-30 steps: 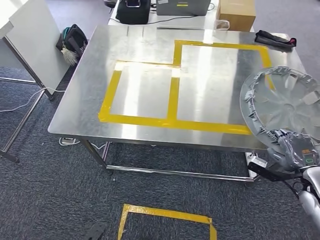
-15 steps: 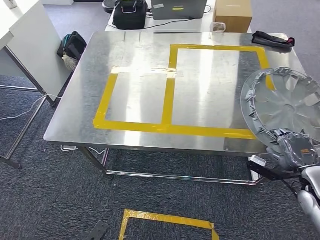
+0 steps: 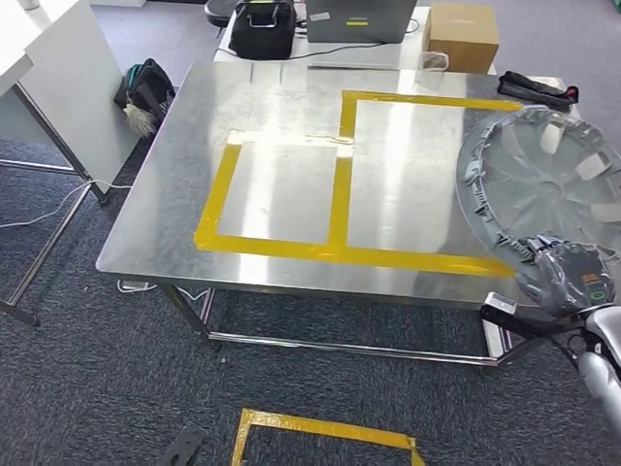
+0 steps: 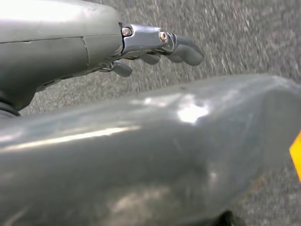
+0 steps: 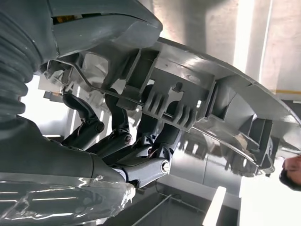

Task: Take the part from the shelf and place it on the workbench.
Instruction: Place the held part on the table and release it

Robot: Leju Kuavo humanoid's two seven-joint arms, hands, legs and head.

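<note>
A large grey wheel cover [image 3: 545,184] (the part, round and spoked) is held tilted above the right end of the steel tabletop [image 3: 183,184], its far edge raised and its near rim lowest. The near rim is gripped by the right hand [image 3: 568,277], which is seen at the right edge of the head view; in the right wrist view the dark fingers [image 5: 117,125] are curled under the ribbed inner side of the wheel cover [image 5: 199,103] while the thumb lies over its edge. Part of the cover hangs past the tabletop's front right corner. Yellow tape [image 3: 341,184] is laid on the tabletop in two joined rectangles, and the cover overlaps the right one. At the far side, a black bag [image 3: 264,27], a laptop [image 3: 359,17] and a cardboard box [image 3: 463,27] are set in a row, with a dark folded item [image 3: 539,87] near the far right corner. The left hand [image 4: 156,44] is seen over grey carpet [image 4: 230,33], its fingers apart and nothing held. A yellow tape square [image 3: 322,432] is marked on the floor in front of the table
</note>
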